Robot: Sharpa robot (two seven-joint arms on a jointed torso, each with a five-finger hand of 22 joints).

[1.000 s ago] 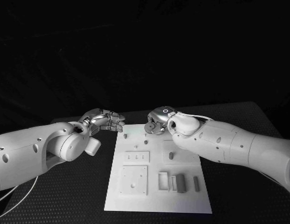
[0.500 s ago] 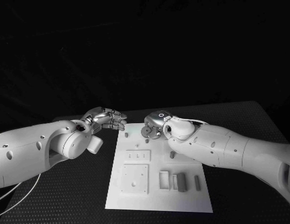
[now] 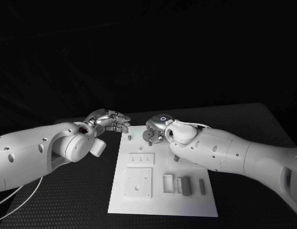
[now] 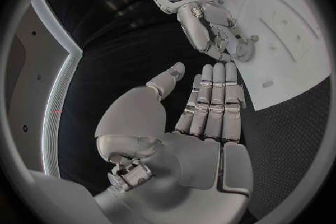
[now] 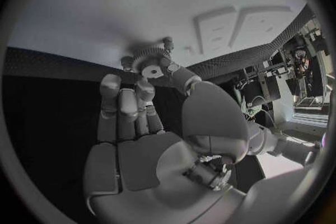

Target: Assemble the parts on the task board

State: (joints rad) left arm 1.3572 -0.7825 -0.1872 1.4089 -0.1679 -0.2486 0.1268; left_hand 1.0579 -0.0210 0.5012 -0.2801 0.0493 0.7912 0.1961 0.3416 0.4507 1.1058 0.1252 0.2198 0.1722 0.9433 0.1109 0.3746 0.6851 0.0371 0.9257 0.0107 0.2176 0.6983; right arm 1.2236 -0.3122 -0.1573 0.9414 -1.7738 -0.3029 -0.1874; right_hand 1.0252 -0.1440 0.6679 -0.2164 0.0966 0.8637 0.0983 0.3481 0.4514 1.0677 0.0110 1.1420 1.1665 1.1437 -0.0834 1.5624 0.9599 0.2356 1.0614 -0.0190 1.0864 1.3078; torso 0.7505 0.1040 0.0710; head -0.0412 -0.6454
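Observation:
The white task board (image 3: 162,200) lies in the middle of the black table. My right hand (image 3: 157,130) hovers over the board's far end and pinches a small toothed gear (image 5: 149,64) between thumb and fingertips; the gear (image 3: 148,137) hangs just above the board's far edge. My left hand (image 3: 109,121) sits off the board's far left corner, palm flat, fingers straight and side by side (image 4: 211,102), holding nothing. The left wrist view shows the right hand (image 4: 213,33) over the board (image 4: 294,39). Several small block parts (image 3: 184,186) stand at the board's near right.
One square and one oblong raised plate (image 3: 138,182) (image 3: 141,159) occupy the board's left half, with small pegs near the far edge. Black textured table (image 3: 259,143) surrounds the board; my two forearms flank it on either side.
My right hand with the gear has drifted slightly left and lower over the board's far end. The left hand has stayed almost still.

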